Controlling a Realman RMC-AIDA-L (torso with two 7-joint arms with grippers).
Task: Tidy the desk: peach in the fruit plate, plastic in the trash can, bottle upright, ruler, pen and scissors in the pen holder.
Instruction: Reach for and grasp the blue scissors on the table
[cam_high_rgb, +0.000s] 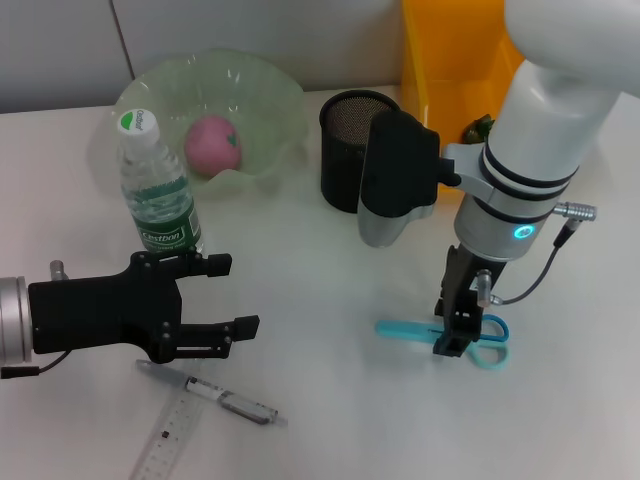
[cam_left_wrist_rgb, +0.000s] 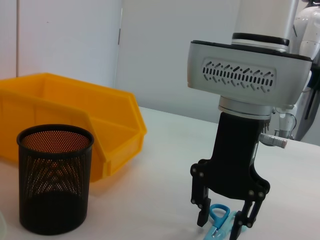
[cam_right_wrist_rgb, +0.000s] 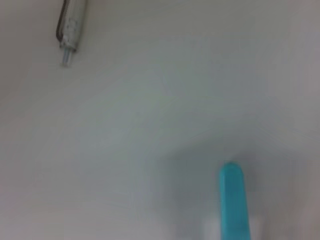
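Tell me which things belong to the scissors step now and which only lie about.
In use:
scissors
right claw, down over them
pen holder

Lying about:
peach in fruit plate
upright bottle
pen
ruler
trash can
left claw

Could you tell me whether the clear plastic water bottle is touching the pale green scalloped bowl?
Cannot tell. In the head view the bottle overlaps the bowl's rim, hiding any gap.

Right end effector (cam_high_rgb: 455, 335) points down, fingers spread; left end effector (cam_high_rgb: 215, 300) hovers open.
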